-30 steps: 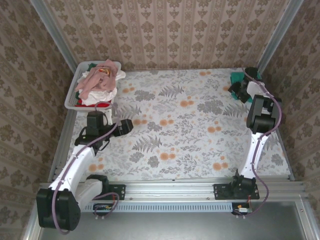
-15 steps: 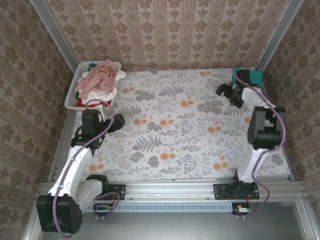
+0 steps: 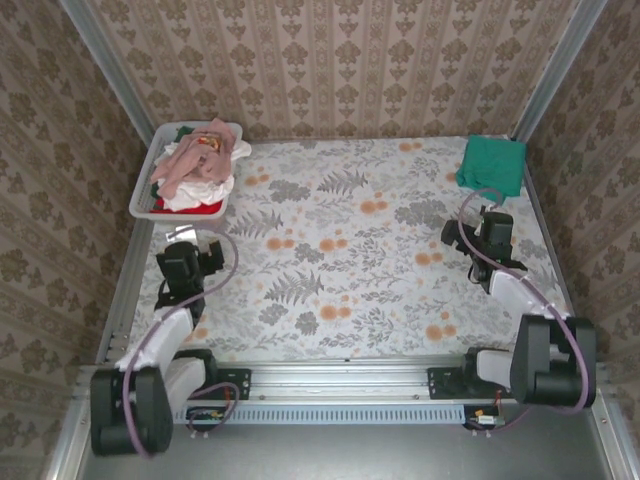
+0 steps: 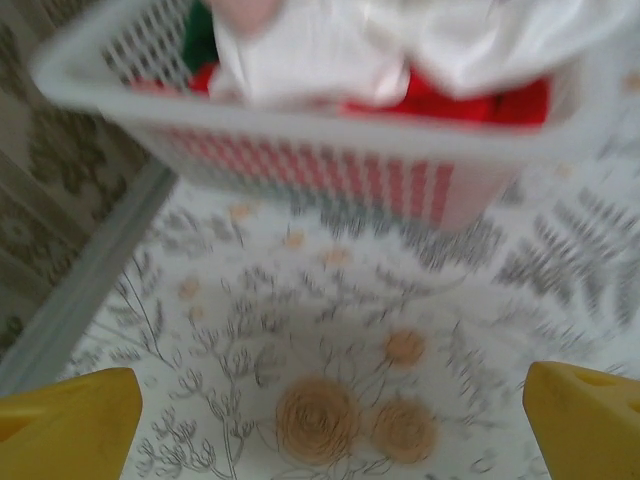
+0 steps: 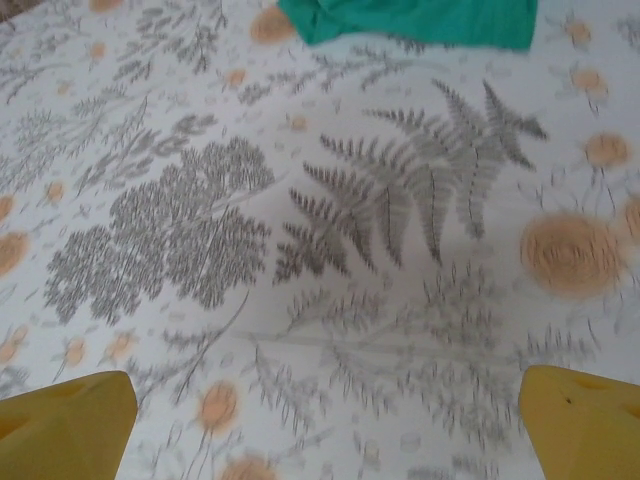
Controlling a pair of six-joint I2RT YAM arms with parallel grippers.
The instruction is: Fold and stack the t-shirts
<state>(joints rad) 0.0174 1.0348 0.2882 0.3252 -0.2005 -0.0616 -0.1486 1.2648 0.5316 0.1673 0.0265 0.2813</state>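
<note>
The green shirt (image 3: 491,165) lay folded far right, the rest in the tub (image 4: 330,125); left tool (image 4: 325,415) and right tool (image 5: 325,425) gaped wide, and the left needed to pinch only the top pink shirt (image 3: 195,160).

Green t-shirt (image 3: 492,166) lies folded upper right on the worktop (image 3: 350,275), other t-shirts (image 3: 200,165) heaped in the tub (image 3: 144,188) upper left.
</note>
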